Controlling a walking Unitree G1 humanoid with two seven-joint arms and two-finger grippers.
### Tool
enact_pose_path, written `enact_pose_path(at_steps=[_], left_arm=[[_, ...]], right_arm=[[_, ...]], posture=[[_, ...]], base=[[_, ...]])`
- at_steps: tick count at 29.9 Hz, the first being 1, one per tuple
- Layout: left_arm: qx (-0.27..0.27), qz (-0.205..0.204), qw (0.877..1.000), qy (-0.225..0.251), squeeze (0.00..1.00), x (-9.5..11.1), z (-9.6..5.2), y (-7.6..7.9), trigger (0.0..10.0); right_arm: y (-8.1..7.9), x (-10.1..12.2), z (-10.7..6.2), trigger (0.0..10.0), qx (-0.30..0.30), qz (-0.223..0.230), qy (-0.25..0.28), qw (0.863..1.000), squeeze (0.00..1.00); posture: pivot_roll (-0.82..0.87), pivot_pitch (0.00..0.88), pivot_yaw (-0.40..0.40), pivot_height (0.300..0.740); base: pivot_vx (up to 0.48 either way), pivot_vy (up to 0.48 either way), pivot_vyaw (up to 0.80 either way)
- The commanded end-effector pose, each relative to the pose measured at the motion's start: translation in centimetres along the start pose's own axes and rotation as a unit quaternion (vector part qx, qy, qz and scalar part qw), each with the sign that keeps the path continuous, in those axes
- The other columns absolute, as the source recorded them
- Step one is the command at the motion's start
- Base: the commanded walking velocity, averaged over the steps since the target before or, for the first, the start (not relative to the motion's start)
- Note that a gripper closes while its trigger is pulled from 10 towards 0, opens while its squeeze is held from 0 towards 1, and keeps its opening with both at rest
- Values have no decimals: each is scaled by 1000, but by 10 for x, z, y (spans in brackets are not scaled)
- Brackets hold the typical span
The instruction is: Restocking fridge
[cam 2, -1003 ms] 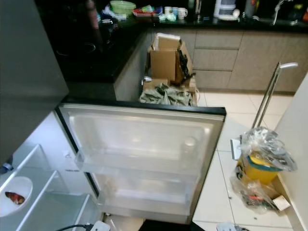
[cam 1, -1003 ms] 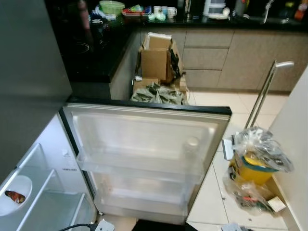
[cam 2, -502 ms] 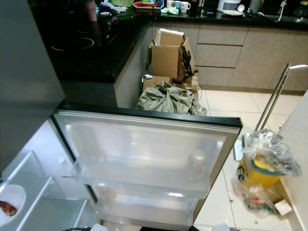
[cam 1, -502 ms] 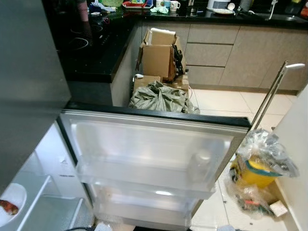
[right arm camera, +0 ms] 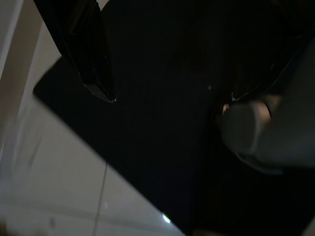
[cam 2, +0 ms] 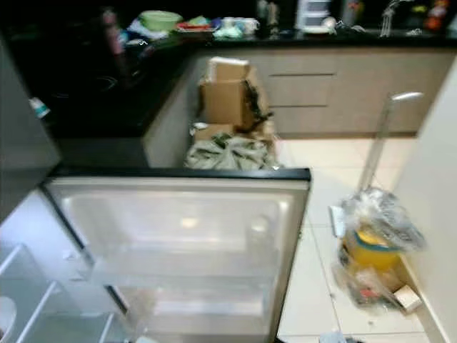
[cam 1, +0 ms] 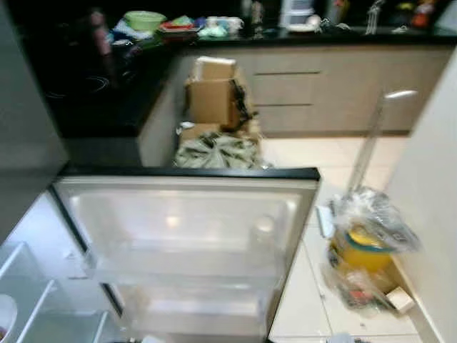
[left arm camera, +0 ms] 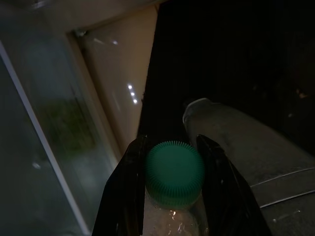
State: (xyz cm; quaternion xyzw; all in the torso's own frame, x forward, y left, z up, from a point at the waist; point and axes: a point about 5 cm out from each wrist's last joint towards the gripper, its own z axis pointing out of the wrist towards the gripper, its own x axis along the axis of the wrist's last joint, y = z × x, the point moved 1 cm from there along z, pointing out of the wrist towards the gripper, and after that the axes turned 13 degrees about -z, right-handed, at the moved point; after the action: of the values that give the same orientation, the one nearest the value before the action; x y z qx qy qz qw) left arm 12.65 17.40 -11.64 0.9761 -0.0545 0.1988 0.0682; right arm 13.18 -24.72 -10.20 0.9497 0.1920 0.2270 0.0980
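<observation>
1 fridge door [cam 1: 186,214] hangs open at centre frame, 2 door shelves, 1 clear bottle on the upper one; left gripper [left arm camera: 172,172] is clenched on 1 green-capped bottle [left arm camera: 174,173]; right gripper [right arm camera: 167,83] is released, grasping nothing; 1 yellow bag [cam 1: 365,246] sits lower right.

Pale tiled floor [cam 1: 335,153]: stacked cardboard boxes [cam 1: 213,96] plus a crumpled grey-green bag [cam 1: 218,151] against the cabinet corner, bagged yellow tub [cam 1: 368,243] with bits of clutter along the right wall.

No readable text or labels anywhere.
</observation>
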Motion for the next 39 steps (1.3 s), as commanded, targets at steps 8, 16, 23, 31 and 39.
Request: enact_pose_path(at_steps=[8,16,23,31,39], left_arm=[[-11,0,1000,-1,0,-1,2,9,10000],[0,3,1000,9,0,2,2,6,10000],[1,5,1000,14,0,4,2,6,10000],[2,5,1000,17,0,6,2,6,10000],[4,6,1000,18,0,6,2,5,10000]], right_arm=[[4,4,1,10000,-4,7,6,1000,0],[7,6,1,10000,-8,8,9,1000,0],[8,5,0,10000,-12,18,7,1000,0],[8,2,0,10000,-11,28,1,1000,0],[7,0,0,10000,-10,31,-10,999,0]], posture=[[-55,20,-13,740],[-55,20,-14,740],[-56,22,-14,740],[-56,22,-12,740],[-54,23,-11,731]], base=[[0,0,-166],[0,0,0],[0,0,0],[0,0,0],[0,0,0]])
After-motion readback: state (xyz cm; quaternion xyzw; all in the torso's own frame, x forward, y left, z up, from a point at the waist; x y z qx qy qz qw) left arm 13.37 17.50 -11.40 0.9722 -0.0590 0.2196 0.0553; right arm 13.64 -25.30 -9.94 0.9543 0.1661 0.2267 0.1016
